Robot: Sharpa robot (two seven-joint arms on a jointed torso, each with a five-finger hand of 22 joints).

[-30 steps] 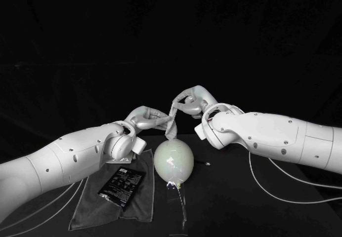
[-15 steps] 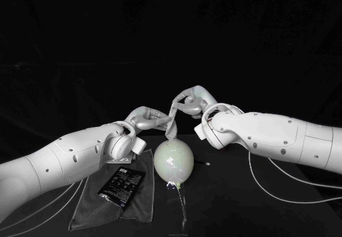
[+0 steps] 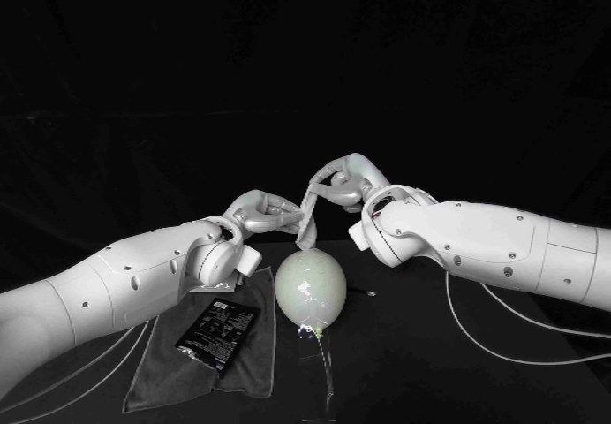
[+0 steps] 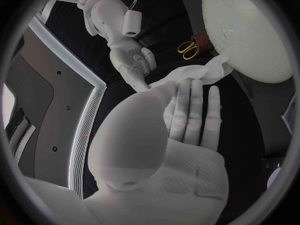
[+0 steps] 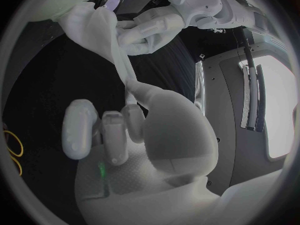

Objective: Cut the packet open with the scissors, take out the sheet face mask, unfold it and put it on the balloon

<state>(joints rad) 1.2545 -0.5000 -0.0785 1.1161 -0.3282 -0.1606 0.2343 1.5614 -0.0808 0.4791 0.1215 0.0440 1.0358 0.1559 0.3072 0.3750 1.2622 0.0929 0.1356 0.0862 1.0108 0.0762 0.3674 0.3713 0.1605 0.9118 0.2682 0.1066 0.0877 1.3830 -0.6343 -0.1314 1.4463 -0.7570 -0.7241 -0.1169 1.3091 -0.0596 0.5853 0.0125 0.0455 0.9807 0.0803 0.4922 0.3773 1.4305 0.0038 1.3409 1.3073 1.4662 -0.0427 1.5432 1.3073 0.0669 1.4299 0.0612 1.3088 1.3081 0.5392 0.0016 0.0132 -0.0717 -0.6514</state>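
The sheet face mask [image 3: 307,225] hangs just left of centre in the head view. It is one pale, limp strip, bunched and creased rather than spread flat, and it is strung between my two hands straight above the balloon [image 3: 312,284]. Against the picture from a second ago I see almost no difference. The strip keeps the same slant, its lower end still just above the balloon's top, and both hands have stayed where they were.

The left hand [image 3: 265,212] sits left of the strip. In the left wrist view this hand [image 4: 187,120] has its long fingers straight and pressed side by side, with the thumb closed against them, pinching the crumpled cloth of the mask [image 4: 194,75]. The right hand [image 3: 343,181] pinches the strip's upper end. In the right wrist view this hand [image 5: 119,130] has its other fingers curled in toward the palm while the mask [image 5: 103,35] trails up from the pinch.

The single balloon is whitish, glossy and egg-shaped, with its narrow knotted end pointing at the bottom of the frame. To its lower left lies one packet [image 3: 218,329], flat, dark, printed and rectangular. It rests on one grey cloth [image 3: 248,371] with a soft matte weave, spread on the black table [image 3: 433,371]. One pair of scissors [image 4: 188,47] with yellow loop handles lies on the table beyond the balloon in the left wrist view.
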